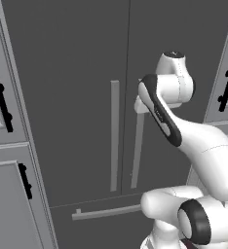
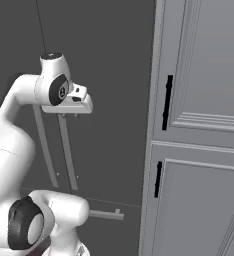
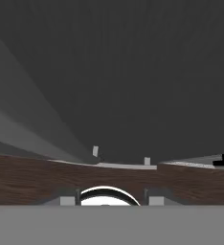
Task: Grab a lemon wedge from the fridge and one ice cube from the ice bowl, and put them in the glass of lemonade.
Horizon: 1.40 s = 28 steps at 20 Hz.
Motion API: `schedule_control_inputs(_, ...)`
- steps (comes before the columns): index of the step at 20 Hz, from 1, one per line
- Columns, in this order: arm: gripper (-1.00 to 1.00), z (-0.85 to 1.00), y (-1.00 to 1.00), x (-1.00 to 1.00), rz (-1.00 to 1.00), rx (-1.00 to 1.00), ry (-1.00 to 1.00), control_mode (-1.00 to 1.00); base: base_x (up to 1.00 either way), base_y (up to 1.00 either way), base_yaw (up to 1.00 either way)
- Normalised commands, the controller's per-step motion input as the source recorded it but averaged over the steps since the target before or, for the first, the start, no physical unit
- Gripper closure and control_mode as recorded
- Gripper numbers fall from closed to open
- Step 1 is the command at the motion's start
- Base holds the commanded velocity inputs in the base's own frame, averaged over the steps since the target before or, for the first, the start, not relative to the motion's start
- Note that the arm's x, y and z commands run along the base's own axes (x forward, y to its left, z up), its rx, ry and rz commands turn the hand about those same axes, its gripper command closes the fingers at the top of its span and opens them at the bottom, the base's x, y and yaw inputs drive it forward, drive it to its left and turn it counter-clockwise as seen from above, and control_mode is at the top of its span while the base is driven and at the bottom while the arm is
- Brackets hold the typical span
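The fridge point(image 1: 86, 97) is shut, so the lemon wedge must be inside, where you can't see it. Your gripper point(image 2: 69, 115) sits at the top of the right door's long handle point(image 2: 68, 155), but its 2 fingers aren't around the bar, it seems. Make sure the bar is between both fingers, close firmly, then pull slowly in a curve.

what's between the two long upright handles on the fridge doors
Only bare dark door panel and the thin seam where the two doors of the fridge meet. The left base view shows it between the left handle and the right handle.
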Motion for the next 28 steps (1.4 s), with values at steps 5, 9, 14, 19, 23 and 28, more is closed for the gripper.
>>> schedule_control_inputs(5, -1.00, 0.00, 0.00, -0.70, 0.00, 0.05, -0.08, -1.00, 0.00, 0.00, 0.00)
schedule_control_inputs(9, -1.00, -0.07, 0.01, -1.00, -0.06, 0.05, -0.17, -1.00, 0.00, 0.00, 0.00)
schedule_control_inputs(14, -1.00, -0.07, 0.09, -0.26, -0.09, 0.02, -0.04, -1.00, 0.00, 0.00, 0.00)
schedule_control_inputs(19, -1.00, 0.00, 0.00, -0.06, -0.01, 0.00, -0.01, 1.00, -0.20, 0.14, -0.02)
schedule_control_inputs(23, -1.00, 0.00, 0.00, 0.00, 0.00, 0.00, 0.00, 1.00, -0.63, 0.40, -0.08)
schedule_control_inputs(28, -1.00, 0.00, 0.00, 0.00, 0.00, 0.00, 0.00, 1.00, -0.66, 0.07, -0.05)
